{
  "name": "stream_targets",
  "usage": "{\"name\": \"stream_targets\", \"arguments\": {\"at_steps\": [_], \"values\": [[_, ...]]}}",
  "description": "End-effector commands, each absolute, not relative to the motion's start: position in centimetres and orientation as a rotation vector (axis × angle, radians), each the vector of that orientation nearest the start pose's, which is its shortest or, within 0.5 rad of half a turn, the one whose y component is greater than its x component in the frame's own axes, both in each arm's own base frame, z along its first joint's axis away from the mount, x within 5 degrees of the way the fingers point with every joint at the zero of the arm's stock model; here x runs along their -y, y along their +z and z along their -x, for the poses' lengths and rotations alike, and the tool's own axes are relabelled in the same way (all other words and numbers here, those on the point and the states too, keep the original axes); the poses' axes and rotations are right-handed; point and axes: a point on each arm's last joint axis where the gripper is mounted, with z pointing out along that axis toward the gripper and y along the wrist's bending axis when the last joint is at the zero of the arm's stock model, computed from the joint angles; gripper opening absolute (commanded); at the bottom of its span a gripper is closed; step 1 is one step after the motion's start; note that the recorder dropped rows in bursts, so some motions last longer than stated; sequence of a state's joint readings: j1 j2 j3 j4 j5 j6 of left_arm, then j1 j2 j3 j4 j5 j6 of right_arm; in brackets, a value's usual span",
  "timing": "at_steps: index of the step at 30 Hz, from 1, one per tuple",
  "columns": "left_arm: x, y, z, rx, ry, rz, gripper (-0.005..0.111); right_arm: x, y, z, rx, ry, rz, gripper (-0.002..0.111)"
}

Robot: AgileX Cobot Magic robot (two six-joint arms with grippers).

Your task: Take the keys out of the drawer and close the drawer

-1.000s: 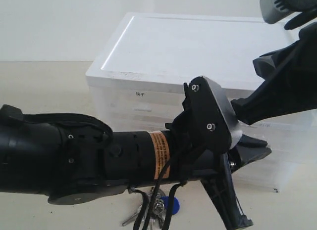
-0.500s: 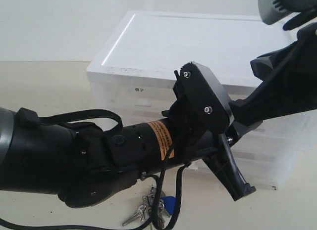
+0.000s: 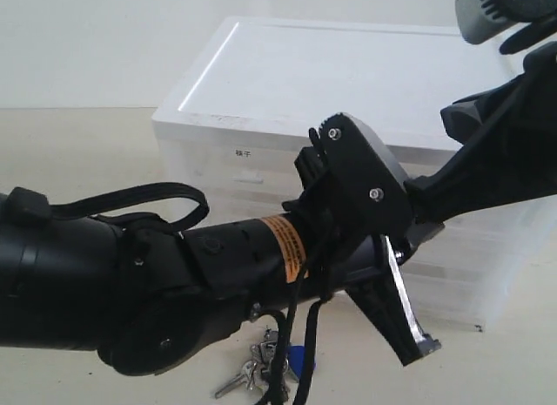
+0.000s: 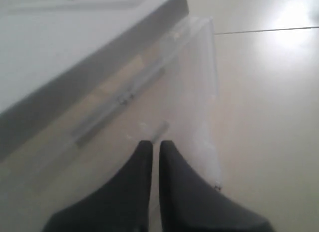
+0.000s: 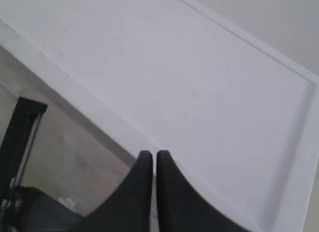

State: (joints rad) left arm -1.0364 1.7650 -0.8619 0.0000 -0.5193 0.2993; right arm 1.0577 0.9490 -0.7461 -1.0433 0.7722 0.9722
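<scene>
Exterior view: the keys (image 3: pixel 246 373) are lying on the pale tabletop (image 3: pixel 78 152) at the near edge, half hidden under the left arm (image 3: pixel 130 274), which is blocking the white drawer unit (image 3: pixel 348 74) behind. Both the left fingers (image 4: pixel 134 192) and the right fingers (image 5: pixel 169 192) are sitting closed. A plain wall (image 3: pixel 104 39) is standing beyond.

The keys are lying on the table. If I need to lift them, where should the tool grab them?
Probably the middle of the bunch, where the keys meet the blue fob, coming straight down. They lie flat and splayed on the table, so no edge offers a side grip. A black cable crosses them.
</scene>
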Motion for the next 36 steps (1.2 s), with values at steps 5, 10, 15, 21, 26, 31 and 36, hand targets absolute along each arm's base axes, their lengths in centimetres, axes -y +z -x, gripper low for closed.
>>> {"name": "stream_targets", "arguments": {"at_steps": [5,10,15,21,26,31,36], "values": [[31.1,18.1,-17.7,-1.475,-0.418,-1.194,0.005,-12.8,33.0,-13.5,-1.912,0.028,0.618,0.0],[31.0,18.0,-18.9,-1.399,-0.313,-1.066,0.005,-12.8,33.0,-13.5,-1.912,0.021,0.621,0.0],[31.4,17.7,-19.6,-1.354,-0.246,-1.039,0.005,-12.8,33.0,-13.5,-1.91,0.025,0.623,0.0],[32.0,18.1,-20.2,-1.364,-0.237,-1.005,0.005,-12.9,33.0,-13.5,-1.909,0.03,0.625,0.0],[32.0,17.9,-20.0,-1.381,-0.238,-1.025,0.005,-12.9,33.0,-13.5,-1.909,0.03,0.625,0.0],[31.8,17.5,-18.7,-1.399,-0.255,-1.075,0.005,-12.9,33.0,-13.5,-1.909,0.03,0.625,0.0],[30.3,19.2,-14.9,-1.315,-0.303,-1.09,0.005,-12.8,33.0,-13.5,-1.908,0.032,0.624,0.0]]}}
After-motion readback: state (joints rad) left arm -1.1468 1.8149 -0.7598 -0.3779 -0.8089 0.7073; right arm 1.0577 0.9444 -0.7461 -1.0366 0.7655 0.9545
